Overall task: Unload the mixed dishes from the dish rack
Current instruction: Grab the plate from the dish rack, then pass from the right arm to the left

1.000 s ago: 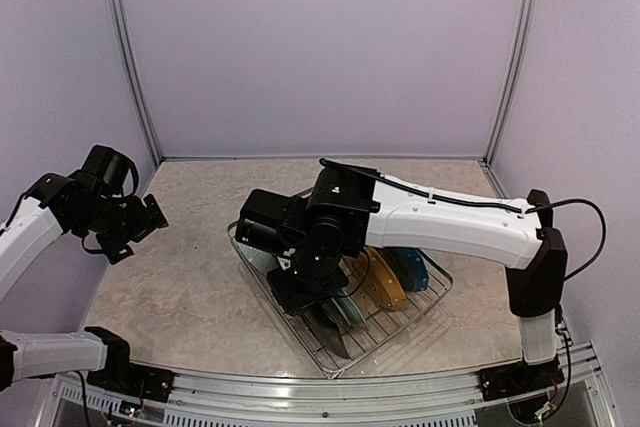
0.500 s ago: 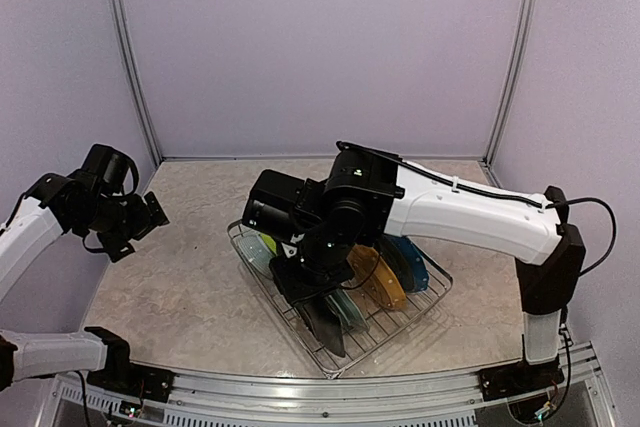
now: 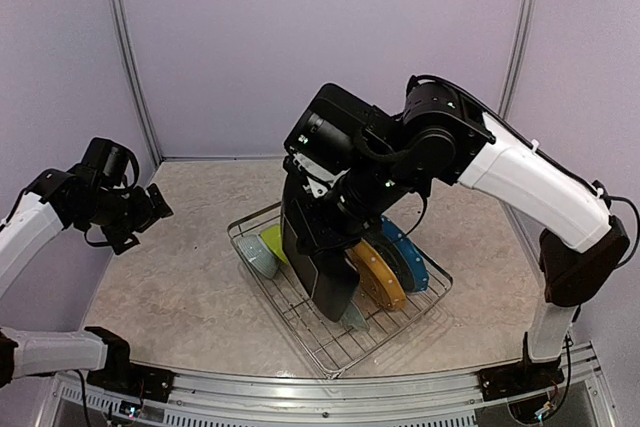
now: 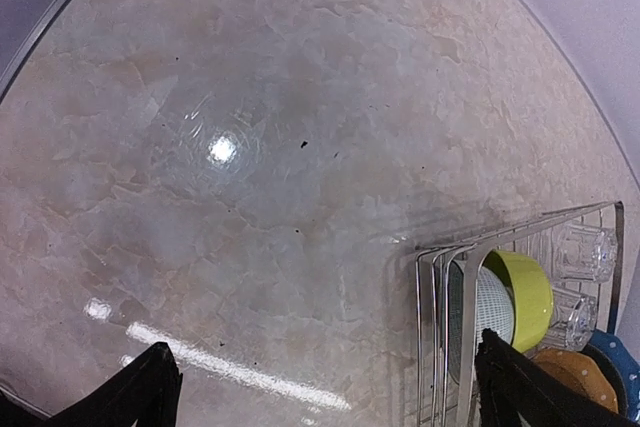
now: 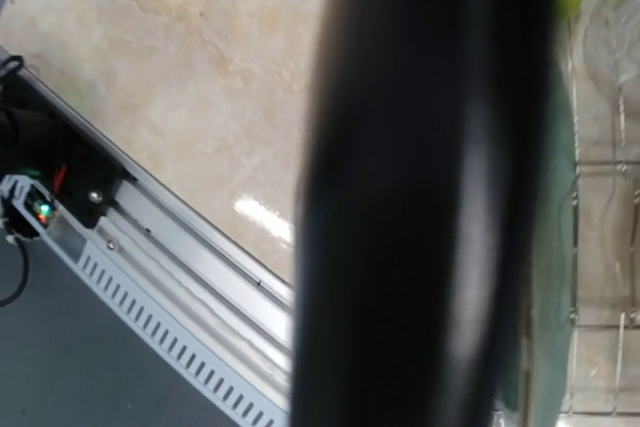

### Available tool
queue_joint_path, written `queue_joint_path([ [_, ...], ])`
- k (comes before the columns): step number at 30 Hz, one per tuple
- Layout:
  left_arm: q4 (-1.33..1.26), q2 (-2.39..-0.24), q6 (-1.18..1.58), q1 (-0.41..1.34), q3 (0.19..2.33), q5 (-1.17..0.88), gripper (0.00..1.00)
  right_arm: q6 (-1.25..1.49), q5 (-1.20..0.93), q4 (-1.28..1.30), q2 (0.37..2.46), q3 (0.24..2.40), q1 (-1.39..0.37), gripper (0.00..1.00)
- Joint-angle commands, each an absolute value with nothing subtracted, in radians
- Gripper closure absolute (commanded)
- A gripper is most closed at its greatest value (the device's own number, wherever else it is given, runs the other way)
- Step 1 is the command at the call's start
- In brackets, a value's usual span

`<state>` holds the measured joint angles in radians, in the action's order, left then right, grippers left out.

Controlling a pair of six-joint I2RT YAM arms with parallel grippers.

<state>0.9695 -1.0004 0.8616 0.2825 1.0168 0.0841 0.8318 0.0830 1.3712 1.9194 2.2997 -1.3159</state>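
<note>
One glossy black square plate [image 3: 320,267], upright over the wire dish rack [image 3: 345,347]

One wire rack [image 3: 392,333], one square plate [image 3: 318,257], three round plates [image 3: 382,279], two bowls [image 4: 525,292], two glasses [image 4: 585,252].

Overall light: bright, soft, even, from overhead.
Shadows: faint and diffuse beneath the dish rack [image 3: 322,343] in the top view.
Glare: round hotspot and pale streak on the table [image 4: 300,67], left wrist view.
Blur: black square plate [image 5: 400,197] smeared, out of focus, filling the right wrist view.
Distortion: fisheye curving at left wrist edges.
</note>
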Motion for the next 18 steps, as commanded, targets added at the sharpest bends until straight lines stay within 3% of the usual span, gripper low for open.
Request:
queue_joint_path([
  [1, 0.952, -1.020, 0.842, 0.289, 1.075, 0.074, 0.01, 0.745, 0.109, 1.255, 1.807, 2.348, -1.292, 1.00],
  [18, 0.926, -1.101, 0.788, 0.287, 1.335, 0.055, 0.01, 0.151, 0.413, 0.959, 1.796, 2.387, -1.235, 0.99],
])
